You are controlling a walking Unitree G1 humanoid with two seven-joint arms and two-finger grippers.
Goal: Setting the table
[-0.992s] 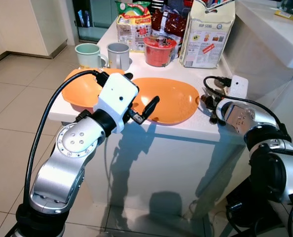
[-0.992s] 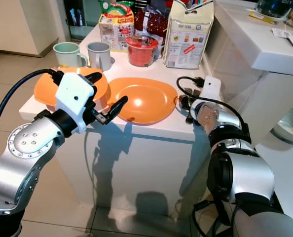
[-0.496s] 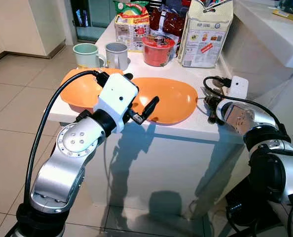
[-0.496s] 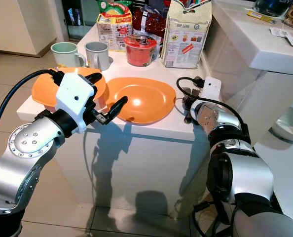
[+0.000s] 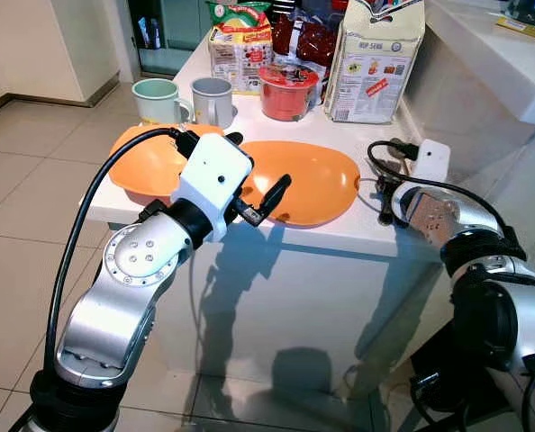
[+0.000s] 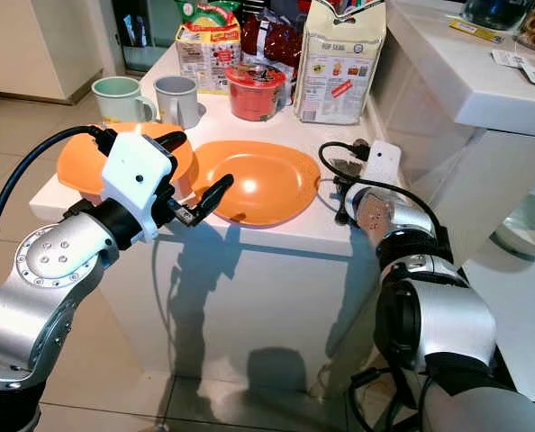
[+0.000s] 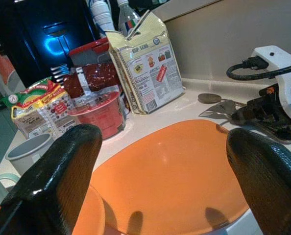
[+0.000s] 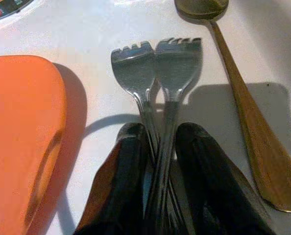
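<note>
1. Two forks (image 8: 157, 98) lie on the white table (image 5: 340, 236), right of the orange plate (image 5: 308, 180).
2. The right gripper (image 8: 157, 171) pinches both handles together.
3. Thin, stiff, slick steel: grip mid-handle squarely.
4. The left gripper (image 7: 160, 166) hovers spread wide.

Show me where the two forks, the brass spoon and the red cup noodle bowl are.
forks (image 8: 155, 68): right wrist view, on the tined heads.
brass spoon (image 8: 236, 93): right wrist view, mid-handle.
red bowl (image 5: 287, 94): left eye view, on its side wall.
</note>
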